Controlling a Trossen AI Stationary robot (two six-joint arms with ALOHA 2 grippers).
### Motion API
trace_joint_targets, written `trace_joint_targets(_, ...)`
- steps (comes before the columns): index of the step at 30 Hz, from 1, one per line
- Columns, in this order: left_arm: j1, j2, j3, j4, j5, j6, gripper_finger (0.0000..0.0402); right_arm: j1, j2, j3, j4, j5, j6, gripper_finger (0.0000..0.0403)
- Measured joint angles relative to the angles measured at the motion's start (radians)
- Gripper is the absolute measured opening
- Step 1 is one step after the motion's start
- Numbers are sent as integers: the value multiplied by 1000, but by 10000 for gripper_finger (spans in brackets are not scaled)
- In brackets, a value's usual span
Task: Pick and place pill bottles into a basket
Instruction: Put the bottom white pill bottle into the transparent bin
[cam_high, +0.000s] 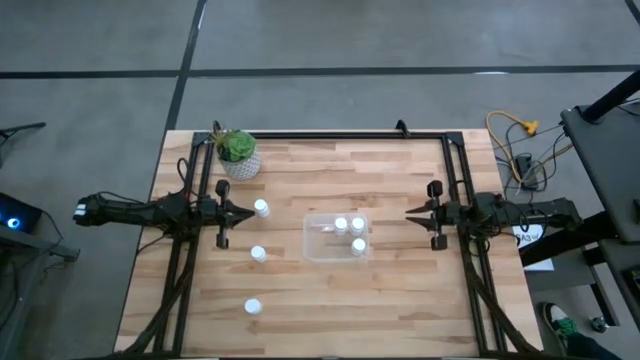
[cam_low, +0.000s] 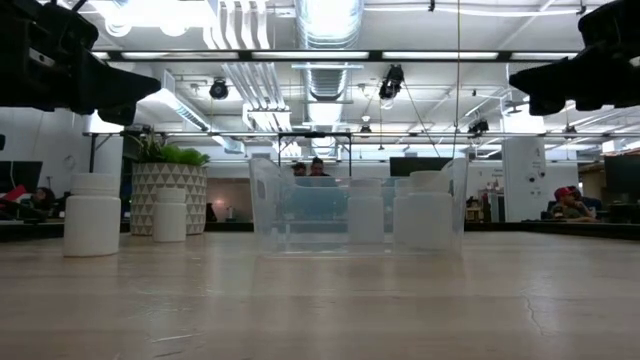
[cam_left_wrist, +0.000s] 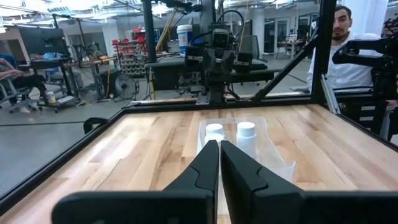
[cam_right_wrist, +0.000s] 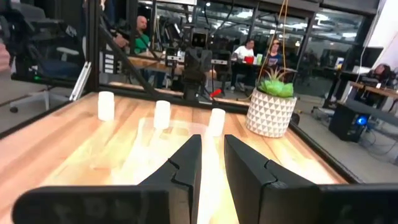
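Three pill bottles (cam_high: 258, 254) outside basket (cam_high: 337, 238), beyond jaws.

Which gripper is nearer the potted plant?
Left. The left gripper sits just below the potted plant in the high view; the right gripper waits across the basket.

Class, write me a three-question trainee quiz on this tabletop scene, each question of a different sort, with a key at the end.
1. Count: how many pill bottles stand inside the basket?
2. True or false: the left gripper is holding a bottle.
3. Multiple choice: the plant pot stands nearest which arm? A) left B) right C) midway between them

Key
1. Three; three more stand outside, such as the one left of the basket.
2. False; its fingers are shut on nothing. The right gripper holds nothing either.
3. A
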Motion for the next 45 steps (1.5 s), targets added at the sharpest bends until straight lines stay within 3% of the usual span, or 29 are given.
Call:
trace_joint_targets(10, 0, 0, 0, 1, 0, -3, 0, 0, 14, 0, -1, 0, -85, 58)
trace_joint_targets(25, 0, 7, 47, 28, 13, -6, 0, 1, 13, 0, 1, -1, -26, 59)
trace_joint_targets(38, -14, 147, 55, 413, 465, -21, 0, 1, 13, 0, 1, -1, -25, 59)
trace_joint_targets(45, -40, 313, 80, 583, 556, -82, 0, 1, 13, 0, 1, -1, -25, 59)
